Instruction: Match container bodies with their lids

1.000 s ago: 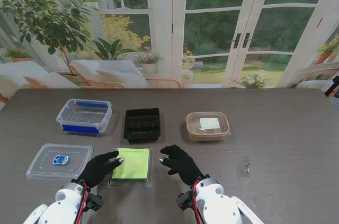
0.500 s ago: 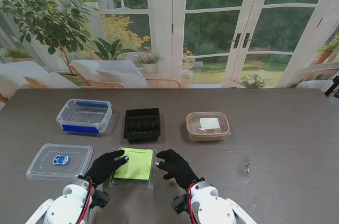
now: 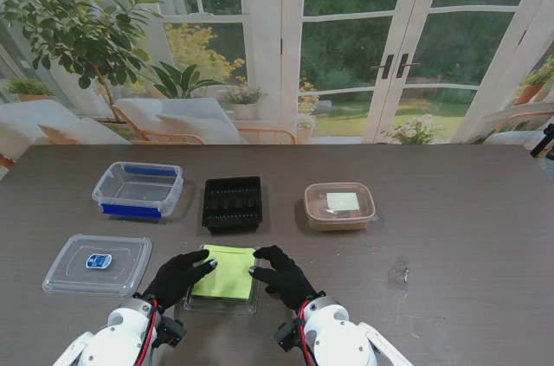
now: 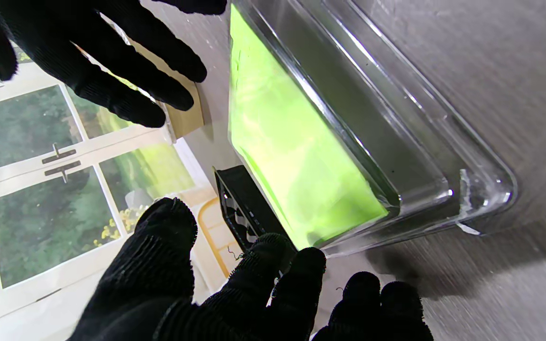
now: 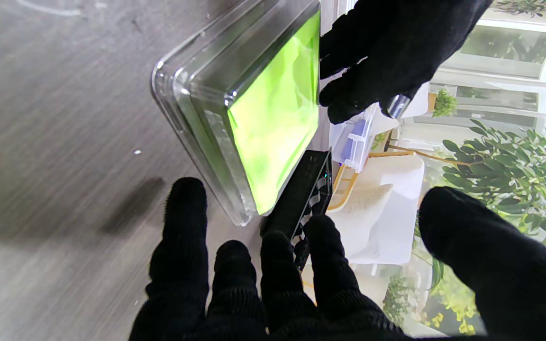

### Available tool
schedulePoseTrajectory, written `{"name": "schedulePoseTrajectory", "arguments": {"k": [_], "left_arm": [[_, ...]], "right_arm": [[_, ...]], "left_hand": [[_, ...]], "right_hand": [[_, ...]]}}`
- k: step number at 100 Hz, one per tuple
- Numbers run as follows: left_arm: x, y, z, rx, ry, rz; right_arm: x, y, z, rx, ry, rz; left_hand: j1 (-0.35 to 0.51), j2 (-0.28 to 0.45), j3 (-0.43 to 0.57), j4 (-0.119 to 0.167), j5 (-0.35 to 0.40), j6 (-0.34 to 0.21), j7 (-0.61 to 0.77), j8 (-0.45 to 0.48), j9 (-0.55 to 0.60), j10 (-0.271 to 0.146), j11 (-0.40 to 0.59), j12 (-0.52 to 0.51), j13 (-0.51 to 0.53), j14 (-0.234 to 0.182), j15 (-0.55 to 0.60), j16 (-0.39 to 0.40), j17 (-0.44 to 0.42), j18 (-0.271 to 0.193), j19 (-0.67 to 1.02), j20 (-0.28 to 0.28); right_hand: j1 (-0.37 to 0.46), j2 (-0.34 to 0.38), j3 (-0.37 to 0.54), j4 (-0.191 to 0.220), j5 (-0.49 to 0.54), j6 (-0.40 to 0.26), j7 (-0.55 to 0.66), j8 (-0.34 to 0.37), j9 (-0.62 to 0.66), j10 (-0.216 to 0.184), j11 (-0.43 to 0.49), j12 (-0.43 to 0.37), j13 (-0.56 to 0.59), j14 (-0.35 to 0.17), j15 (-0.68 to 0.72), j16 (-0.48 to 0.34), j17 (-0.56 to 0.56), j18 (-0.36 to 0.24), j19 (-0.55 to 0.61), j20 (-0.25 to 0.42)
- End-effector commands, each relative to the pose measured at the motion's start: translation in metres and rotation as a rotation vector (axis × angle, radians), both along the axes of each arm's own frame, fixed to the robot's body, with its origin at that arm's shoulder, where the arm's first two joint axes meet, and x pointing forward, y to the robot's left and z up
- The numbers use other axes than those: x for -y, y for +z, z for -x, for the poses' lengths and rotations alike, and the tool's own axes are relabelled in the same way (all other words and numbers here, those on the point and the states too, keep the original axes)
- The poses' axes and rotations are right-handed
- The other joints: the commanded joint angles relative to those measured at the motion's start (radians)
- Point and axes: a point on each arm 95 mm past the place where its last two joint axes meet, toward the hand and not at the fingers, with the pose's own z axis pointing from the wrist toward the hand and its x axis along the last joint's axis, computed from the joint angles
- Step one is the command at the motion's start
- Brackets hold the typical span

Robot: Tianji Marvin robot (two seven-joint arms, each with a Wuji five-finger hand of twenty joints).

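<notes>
Beside green lid [image 3: 227, 273], on either flank: left robot hand [image 3: 177, 277] and right robot hand [image 3: 279, 275], fingers spread, touching its edges, grip not discernible; black tray [image 3: 232, 202] beyond lid.

Background stuff, nothing fancy

A dark wood-grain table [image 3: 467, 210] is seen, with a pale scuff mark [image 3: 400, 275] on its right side. Behind it, white-framed glass doors [image 3: 407, 46] with dark handles [image 3: 394, 65] are shown, and a green garden can be made out through them. A leafy potted tree [image 3: 78, 28] is placed at the far left, cushioned lounge chairs [image 3: 173, 119] are lined up by the glass, and small flowering plants [image 3: 415, 131] are dotted along the floor.
</notes>
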Motion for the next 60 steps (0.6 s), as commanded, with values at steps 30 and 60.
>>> {"name": "schedulePoseTrajectory", "arguments": {"k": [30,60], "left_arm": [[0.012,-0.001,0.014,-0.015,0.015,0.005],[0.013,-0.004,0.013,-0.010,0.023,0.011]], "right_arm": [[-0.018,-0.009,0.002,-0.017,0.034,0.037],[-0.024,-0.012,0.002,-0.008,0.031,0.062]], "left_hand": [[0.044,0.053,-0.069,0.044,-0.046,0.019,-0.024,-0.013,-0.048,0.006,0.002,-0.004,-0.039,0.004,-0.023,-0.015,0.067,-0.008,-0.228,0.027],[0.085,0.051,-0.056,0.042,-0.015,0.059,-0.013,-0.010,0.010,0.060,0.020,0.008,0.063,0.021,0.006,0.007,0.125,0.004,-0.200,0.077]], "right_hand": [[-0.073,0.044,-0.047,0.025,-0.039,0.028,-0.113,-0.099,-0.032,-0.002,-0.170,-0.079,-0.130,-0.033,-0.019,-0.033,-0.461,-0.083,-0.206,-0.052],[-0.070,0.025,-0.028,0.022,-0.040,0.055,0.023,-0.033,-0.027,0.006,-0.024,-0.014,-0.001,-0.052,-0.006,-0.011,-0.448,-0.130,-0.137,-0.069]]}}
